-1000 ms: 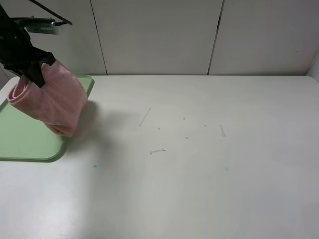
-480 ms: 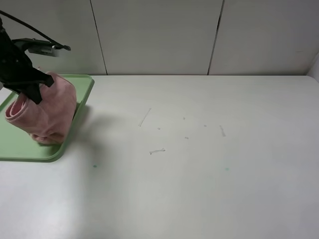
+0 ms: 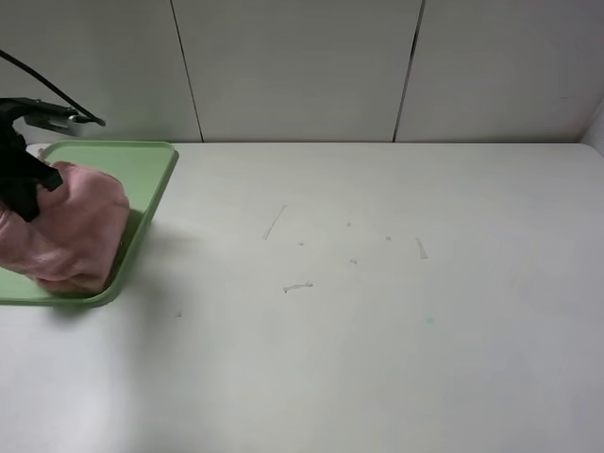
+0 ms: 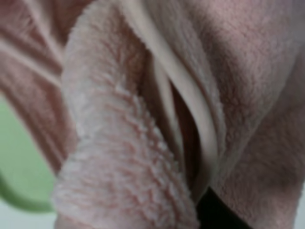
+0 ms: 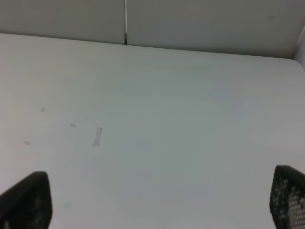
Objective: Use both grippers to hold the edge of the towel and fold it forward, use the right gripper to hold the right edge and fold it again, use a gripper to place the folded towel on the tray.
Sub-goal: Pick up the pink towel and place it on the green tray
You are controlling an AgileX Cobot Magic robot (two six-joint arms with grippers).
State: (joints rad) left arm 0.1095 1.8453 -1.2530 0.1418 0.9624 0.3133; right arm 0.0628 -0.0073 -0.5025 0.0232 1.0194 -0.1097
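Note:
The pink towel [image 3: 71, 231] is bunched in a folded bundle over the light-green tray [image 3: 146, 170] at the table's far left. Its lower end reaches down to the tray near the front rim. My left gripper [image 3: 24, 184] is shut on the towel's upper edge, at the left border of the exterior view. Fluffy pink towel [image 4: 143, 119] folds fill the left wrist view, with a strip of green tray [image 4: 19, 176] beside them. My right gripper [image 5: 156, 202] stands open over bare table with nothing between its fingers. The exterior view does not show it.
The white table [image 3: 377, 311] carries only a few small scuff marks [image 3: 297, 286] near its middle. A pale panelled wall [image 3: 302, 66] runs along the table's back edge. The tray's right rim lies next to open tabletop.
My left gripper has carried the towel leftward and down, from hanging over the tray's right rim to sitting lower over the tray. The right gripper has stayed open.

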